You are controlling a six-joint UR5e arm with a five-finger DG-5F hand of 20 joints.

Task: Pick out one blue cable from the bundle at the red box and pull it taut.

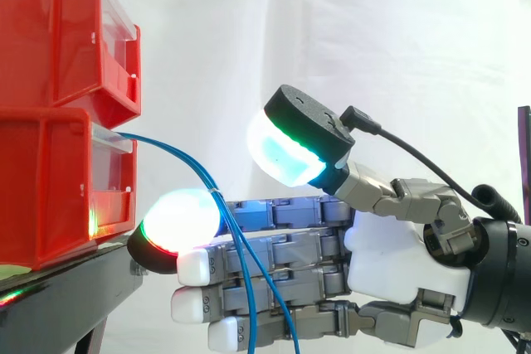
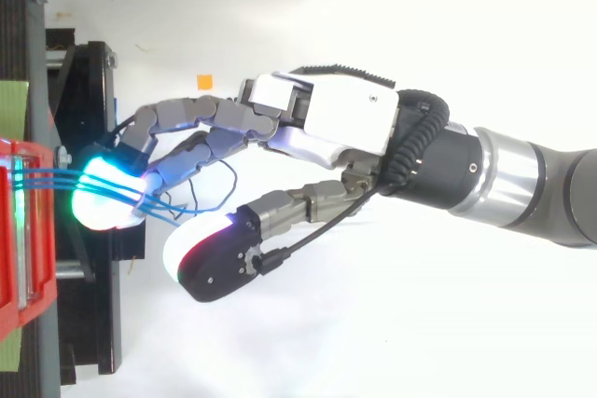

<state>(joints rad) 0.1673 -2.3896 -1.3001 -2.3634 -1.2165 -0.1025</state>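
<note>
Several thin blue cables point(image 1: 178, 155) leave the front of the lower red box point(image 1: 50, 188) and arc down to the right. They bend at the top finger and drop in front of the lower fingers. My hand point(image 1: 390, 259) reaches in from the right with straight fingers pointing at the box. One fingertip point(image 1: 178, 221) glows white and red under the cables. The thumb point(image 1: 286, 151) stands raised, apart from the cables. From above, the cables point(image 2: 47, 179) run from the red box point(image 2: 23, 230) across a glowing fingertip point(image 2: 103, 195); the hand point(image 2: 336, 123) is open.
A second red bin point(image 1: 58, 31) is stacked on the lower one, both on a black stand point(image 1: 58, 296) at the left. A small orange square point(image 2: 204, 81) lies on the white surface beyond the fingers. A white curtain hangs behind.
</note>
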